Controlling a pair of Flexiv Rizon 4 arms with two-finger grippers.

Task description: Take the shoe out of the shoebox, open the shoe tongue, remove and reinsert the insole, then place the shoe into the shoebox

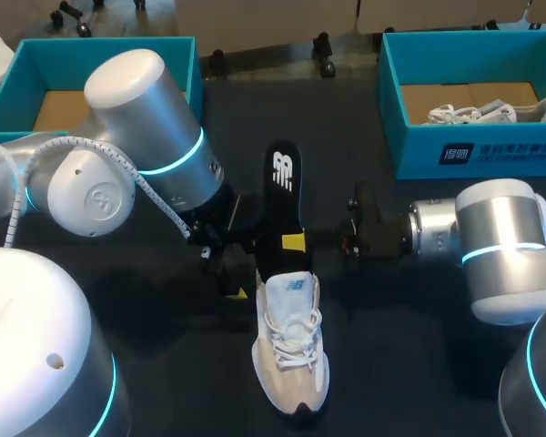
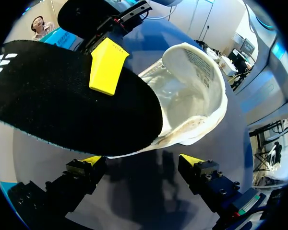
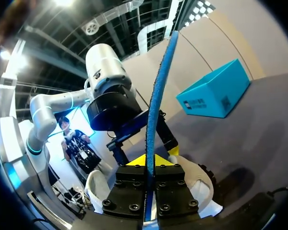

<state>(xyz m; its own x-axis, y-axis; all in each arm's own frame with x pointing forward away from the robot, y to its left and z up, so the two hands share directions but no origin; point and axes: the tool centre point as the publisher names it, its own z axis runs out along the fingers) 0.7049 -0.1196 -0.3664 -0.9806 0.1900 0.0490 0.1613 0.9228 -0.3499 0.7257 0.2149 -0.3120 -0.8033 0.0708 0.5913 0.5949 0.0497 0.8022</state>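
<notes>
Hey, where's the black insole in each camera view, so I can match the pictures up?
Head view: the insole is held above mid-table, running from the white shoe toward the far side.
Left wrist view: a broad black surface ahead of the open left hand, overlapping the white shoe.
Right wrist view: edge-on, a thin blue strip clamped in the right hand.
Shared landmark: the white shoe.
</notes>
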